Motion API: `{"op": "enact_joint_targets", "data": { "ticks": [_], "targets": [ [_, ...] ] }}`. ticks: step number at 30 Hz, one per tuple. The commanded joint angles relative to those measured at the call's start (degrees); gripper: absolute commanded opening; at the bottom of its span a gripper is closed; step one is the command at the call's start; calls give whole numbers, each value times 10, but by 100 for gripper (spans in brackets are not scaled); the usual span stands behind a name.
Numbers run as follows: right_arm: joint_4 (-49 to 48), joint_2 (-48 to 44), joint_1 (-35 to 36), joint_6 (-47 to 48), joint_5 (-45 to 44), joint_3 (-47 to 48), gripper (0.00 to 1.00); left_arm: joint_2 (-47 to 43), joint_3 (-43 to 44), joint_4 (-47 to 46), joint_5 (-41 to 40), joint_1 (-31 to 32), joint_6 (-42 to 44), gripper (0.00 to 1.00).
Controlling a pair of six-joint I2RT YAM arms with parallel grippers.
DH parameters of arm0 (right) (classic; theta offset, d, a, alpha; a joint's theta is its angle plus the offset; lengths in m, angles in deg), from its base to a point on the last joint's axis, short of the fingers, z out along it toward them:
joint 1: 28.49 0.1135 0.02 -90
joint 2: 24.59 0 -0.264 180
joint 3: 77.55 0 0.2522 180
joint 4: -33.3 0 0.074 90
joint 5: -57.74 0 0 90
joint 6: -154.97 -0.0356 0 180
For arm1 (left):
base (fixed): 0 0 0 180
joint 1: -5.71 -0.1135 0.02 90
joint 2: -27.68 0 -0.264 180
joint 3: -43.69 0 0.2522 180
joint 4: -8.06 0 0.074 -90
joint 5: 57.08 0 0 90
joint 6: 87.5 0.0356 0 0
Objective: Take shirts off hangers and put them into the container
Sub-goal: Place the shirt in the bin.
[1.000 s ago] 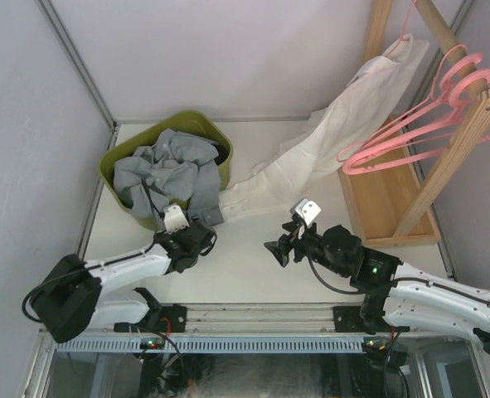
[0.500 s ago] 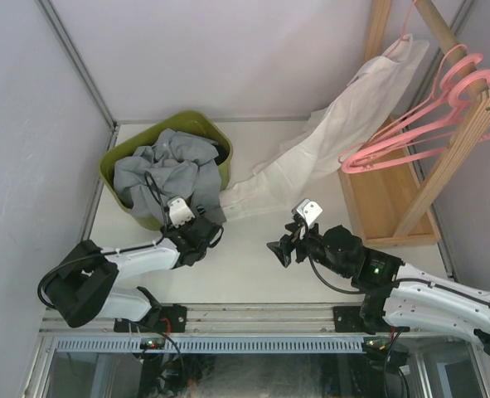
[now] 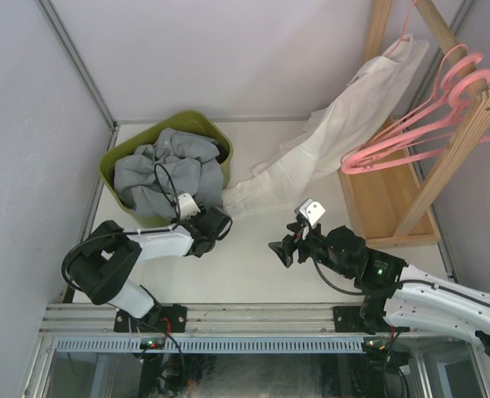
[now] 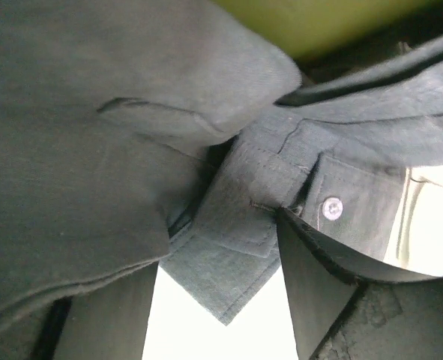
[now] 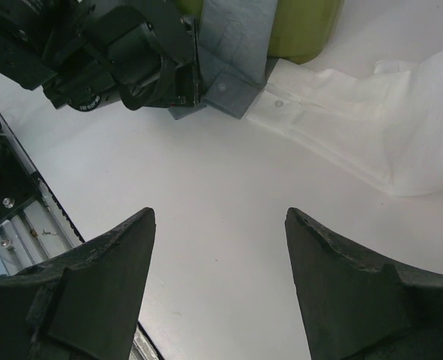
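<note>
Your right gripper (image 5: 220, 225) stands open and empty; your left gripper (image 3: 220, 224) meets the cuff of the grey shirt (image 3: 166, 170) heaped in the container (image 3: 192, 119), though you cannot tell whether it grips

No legible text anywhere.

L wrist cam: grey shirt (image 4: 94, 150) drapes over my left gripper (image 4: 225, 240), finger at 8 o'clock buried, can't tell if cuff's pinched. Container (image 4: 341, 22) only a green sliver at 12. Top cam: hangers (image 3: 443, 108) clipped by frame at 3, white shirt (image 3: 344, 124) top edge unclear at 1.
</note>
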Motion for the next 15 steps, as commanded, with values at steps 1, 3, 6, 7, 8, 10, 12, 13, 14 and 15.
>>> {"op": "enact_joint_targets", "data": {
  "ticks": [1,3,6,7,8,10,12,13,14,15],
  "targets": [
    [-8,-22,-4,-6,-9,15,70,10,-24,-5,-9,-2,-10,61],
    [-8,-24,-4,-4,-12,15,70,19,-24,-5,-11,-2,-2,54],
    [-7,-24,-4,-1,-12,15,70,29,-24,-10,-13,-1,20,41],
    [-6,-25,-4,-2,-11,15,70,29,-23,-11,-13,-1,28,37],
    [-4,-25,-4,-3,-11,15,70,27,-23,-12,-12,-1,36,35],
    [-1,-25,-4,-5,-10,15,70,18,-24,-18,-11,0,56,26],
    [1,-25,-4,-8,-11,16,70,2,-24,-25,-11,2,83,13],
    [1,-25,-4,-9,-11,15,70,-7,-24,-28,-12,3,98,6],
    [2,-26,-4,-10,-11,16,70,-17,-24,-28,-13,4,109,1],
    [1,-26,-4,-11,-11,16,70,-28,-24,-30,-14,5,126,0]
  ]
}}
